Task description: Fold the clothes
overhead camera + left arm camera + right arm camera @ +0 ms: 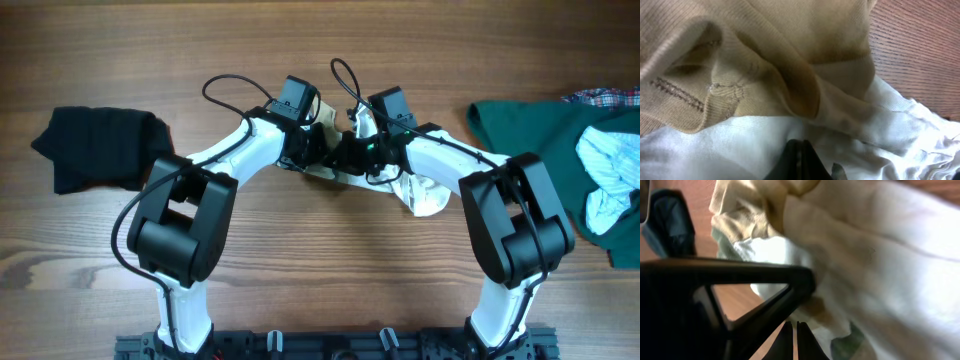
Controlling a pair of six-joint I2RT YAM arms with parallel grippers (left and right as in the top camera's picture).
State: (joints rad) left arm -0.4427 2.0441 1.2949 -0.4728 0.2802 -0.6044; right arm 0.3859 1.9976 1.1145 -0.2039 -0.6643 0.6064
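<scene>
The small cream-white garment (420, 195) with tan and olive-green patches lies bunched at the table's middle. Both arms meet over it. My left gripper (322, 146) is shut on its fabric. In the left wrist view the closed fingertips (800, 147) press into white cloth (740, 145) under a tan ribbed fold (765, 60). My right gripper (354, 150) is shut at the garment's edge. In the right wrist view its fingertips (793, 326) touch the cream cloth (880, 255), which has a green patch (847, 342). The pinch points are hidden overhead.
A black garment (100, 148) lies at the left. A dark green garment (535, 130) lies at the right, with a pale blue striped one (612, 172) on it and a plaid one (603, 97) behind. The other arm's black frame (725, 287) crosses the right wrist view.
</scene>
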